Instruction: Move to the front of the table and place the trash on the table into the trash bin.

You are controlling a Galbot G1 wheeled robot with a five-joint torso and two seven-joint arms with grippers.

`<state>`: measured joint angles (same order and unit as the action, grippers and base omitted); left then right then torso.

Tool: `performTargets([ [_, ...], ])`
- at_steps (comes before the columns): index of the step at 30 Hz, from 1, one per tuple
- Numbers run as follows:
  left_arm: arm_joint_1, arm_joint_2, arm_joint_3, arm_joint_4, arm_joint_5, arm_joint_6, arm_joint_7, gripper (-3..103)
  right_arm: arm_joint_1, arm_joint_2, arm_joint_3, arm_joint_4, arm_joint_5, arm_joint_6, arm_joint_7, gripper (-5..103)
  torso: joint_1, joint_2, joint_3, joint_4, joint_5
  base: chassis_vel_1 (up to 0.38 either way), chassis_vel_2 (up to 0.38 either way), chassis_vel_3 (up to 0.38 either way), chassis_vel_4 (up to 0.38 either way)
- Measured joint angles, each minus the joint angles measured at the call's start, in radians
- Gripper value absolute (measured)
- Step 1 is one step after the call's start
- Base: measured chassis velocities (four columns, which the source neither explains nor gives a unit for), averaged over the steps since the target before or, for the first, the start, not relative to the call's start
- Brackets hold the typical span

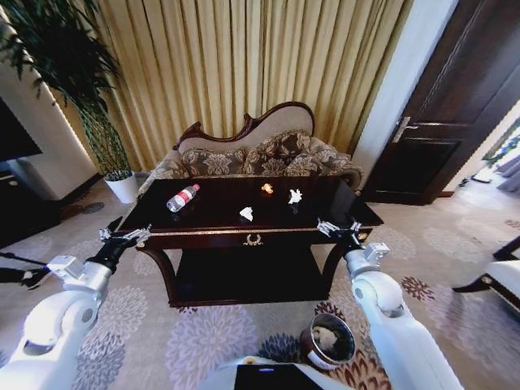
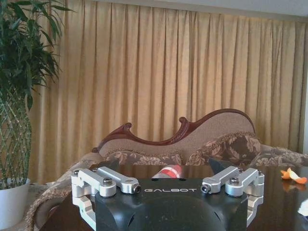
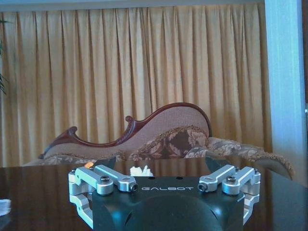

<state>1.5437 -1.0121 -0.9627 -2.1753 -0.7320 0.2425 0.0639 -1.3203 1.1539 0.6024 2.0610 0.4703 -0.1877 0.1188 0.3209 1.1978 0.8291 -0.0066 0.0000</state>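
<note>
At the surface's front corners I am holding both sets of fingers spread wide and empty: left gripper (image 1: 130,236), right gripper (image 1: 337,228). Ahead, the bottle (image 1: 182,197), clear with red cap and label, is lying on its side; light and slippery, I judge, best pinched across its middle. Paper scraps (image 1: 246,214) should crush softly. The trash bin (image 1: 329,341) is sitting on the carpet beside my right arm.

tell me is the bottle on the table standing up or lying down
Lying down. In the head view the bottle rests on its side on the table, red cap pointing toward the sofa.
</note>
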Motion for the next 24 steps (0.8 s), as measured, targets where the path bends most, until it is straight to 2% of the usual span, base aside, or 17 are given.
performTargets([
  [1, 0.001, -0.003, 0.0, -0.001, 0.0, 0.0, 0.0, 100, 0.0, 0.002, -0.001, -0.007, -0.039, 0.015, 0.0, 100, 0.0, 0.0, 0.0, -0.0001, 0.0, -0.071, 0.099, 0.105, -0.068],
  [3, 0.004, -0.008, -0.001, -0.005, 0.0, 0.0, -0.001, 100, 0.0, 0.002, -0.005, -0.006, -0.059, 0.021, 0.0, 100, 0.0, 0.0, 0.0, -0.0001, 0.0, -0.056, 0.051, 0.055, -0.045],
  [9, 0.007, -0.021, -0.012, -0.027, 0.0, 0.01, -0.015, 100, 0.043, -0.021, -0.028, 0.016, -0.02, -0.027, 0.0, 100, 0.0, 0.0, 0.0, -0.0001, -0.0001, -0.007, 0.009, 0.009, -0.004],
  [12, 0.006, -0.02, -0.026, -0.055, -0.005, 0.031, -0.038, 100, 0.117, -0.063, -0.07, 0.012, 0.047, -0.093, 0.0, 100, -0.001, 0.001, 0.0, 0.0002, -0.0002, 0.0, 0.0, 0.0, 0.0],
  [17, 0.008, -0.019, -0.038, -0.094, -0.008, 0.065, -0.066, 100, 0.206, -0.112, -0.111, -0.008, 0.121, -0.151, 0.0, 100, 0.0, 0.0, 0.0, 0.0001, 0.0001, 0.0, 0.0, 0.0, 0.0],
  [21, 0.021, -0.056, -0.027, -0.134, 0.008, 0.087, -0.093, 100, 0.338, -0.151, -0.174, -0.053, 0.213, -0.248, 0.0, 100, 0.0, 0.0, 0.0, 0.0, 0.0001, 0.0, 0.0, 0.0, 0.0],
  [24, 0.027, -0.078, -0.019, -0.145, 0.023, 0.091, -0.098, 100, 0.395, -0.159, -0.211, -0.09, 0.233, -0.273, 0.0, 100, 0.0, 0.0, 0.0, 0.0001, 0.0002, 0.0, 0.0, 0.0, 0.0],
])
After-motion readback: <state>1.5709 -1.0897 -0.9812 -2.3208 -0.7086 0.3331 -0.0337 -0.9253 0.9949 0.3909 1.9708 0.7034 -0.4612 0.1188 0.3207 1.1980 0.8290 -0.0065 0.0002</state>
